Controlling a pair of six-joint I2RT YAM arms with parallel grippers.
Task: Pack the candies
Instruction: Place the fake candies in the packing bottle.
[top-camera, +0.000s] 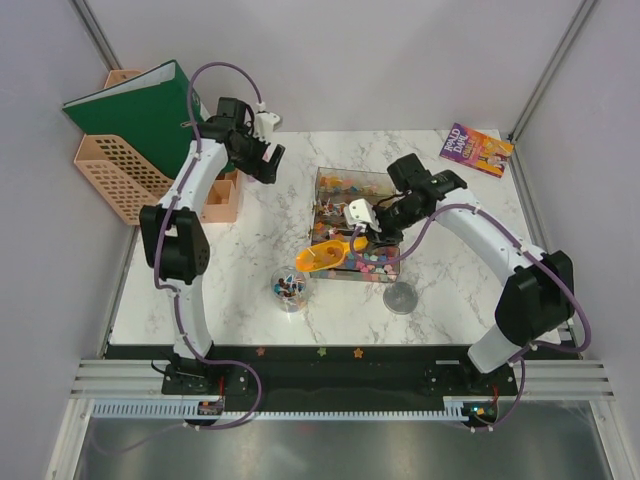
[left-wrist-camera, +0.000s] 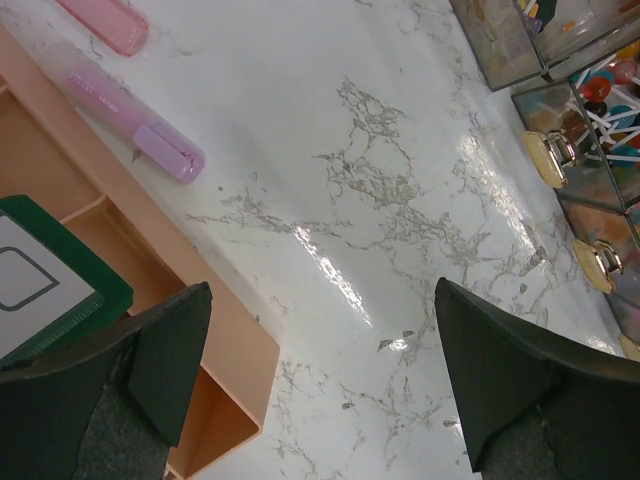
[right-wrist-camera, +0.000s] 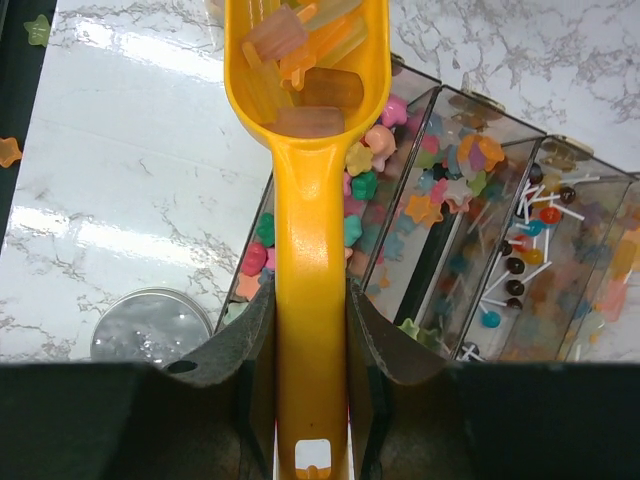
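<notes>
My right gripper (top-camera: 365, 225) is shut on the handle of an orange scoop (top-camera: 325, 255), whose bowl juts past the front left corner of the clear compartment box (top-camera: 345, 185). In the right wrist view the scoop (right-wrist-camera: 310, 200) holds several pale pink, orange and yellow candies (right-wrist-camera: 300, 60). Its handle sits tight between the fingers (right-wrist-camera: 395, 335). Multicoloured candies (right-wrist-camera: 360, 185) and lollipops fill the box compartments below. A clear cup (top-camera: 289, 290) with a few candies stands on the table in front of the scoop's bowl. My left gripper (top-camera: 265, 160) is open and empty at the back left.
A round clear lid (top-camera: 401, 297) lies right of the cup. A peach organizer (left-wrist-camera: 90, 230) and a purple highlighter (left-wrist-camera: 140, 125) lie under the left gripper. A green binder (top-camera: 140, 105) in a peach rack stands at the back left. A book (top-camera: 476, 150) lies at the back right.
</notes>
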